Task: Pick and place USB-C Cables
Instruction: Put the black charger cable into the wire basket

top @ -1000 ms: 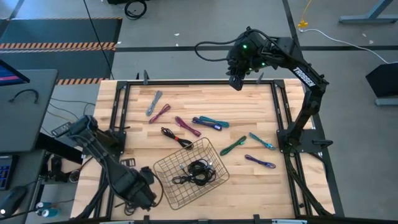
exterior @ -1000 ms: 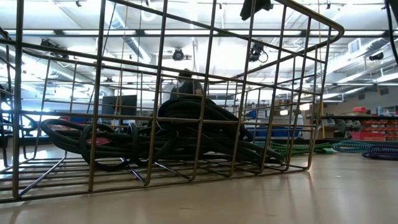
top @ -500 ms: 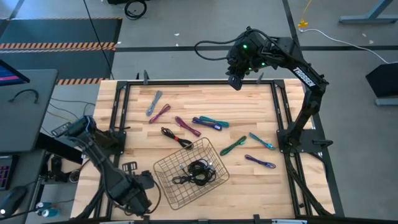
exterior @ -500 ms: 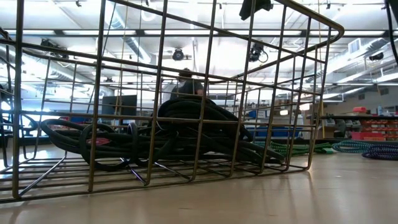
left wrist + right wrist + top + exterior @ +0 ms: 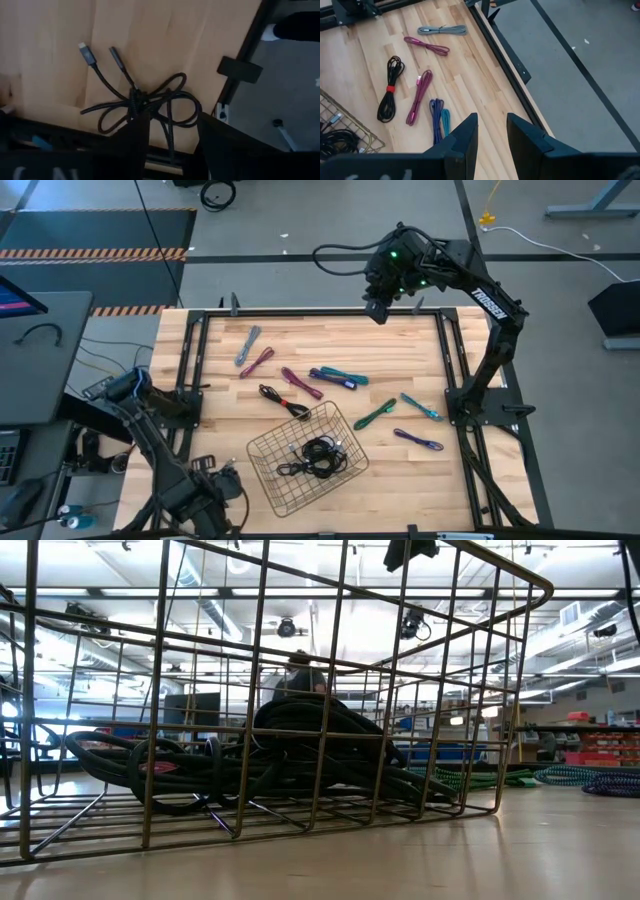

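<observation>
At the near left corner of the table (image 5: 420, 350), the left hand (image 5: 170, 130) hangs over one black cable (image 5: 145, 102). Its fingers are apart. The cable's loose loops lie just ahead of the fingertips and partly between them, with both plug ends splayed out on the wood. I cannot tell whether either finger touches it.

This looks like the pick step on that cable. The next move would call for closing on the bundled middle, where the strands cross, rather than on a single loop that could slip free. After that, a lift and a carry across to the basket (image 5: 290, 426), which stands near the arm, toward the table's front.

The basket already holds a tangle of black cables (image 5: 318, 455). Others lie loose on the table:
- a grey cable (image 5: 248, 345) and a magenta cable (image 5: 257, 362) toward the far left
- a tied black cable (image 5: 283, 402) just beside the basket
- a purple cable (image 5: 300, 382) and a blue pair (image 5: 338, 376) mid-table
- a green cable (image 5: 374, 415) to the right

The right hand (image 5: 492, 135) waits high over the far edge. Its fingers are slightly apart and it holds nothing.
</observation>
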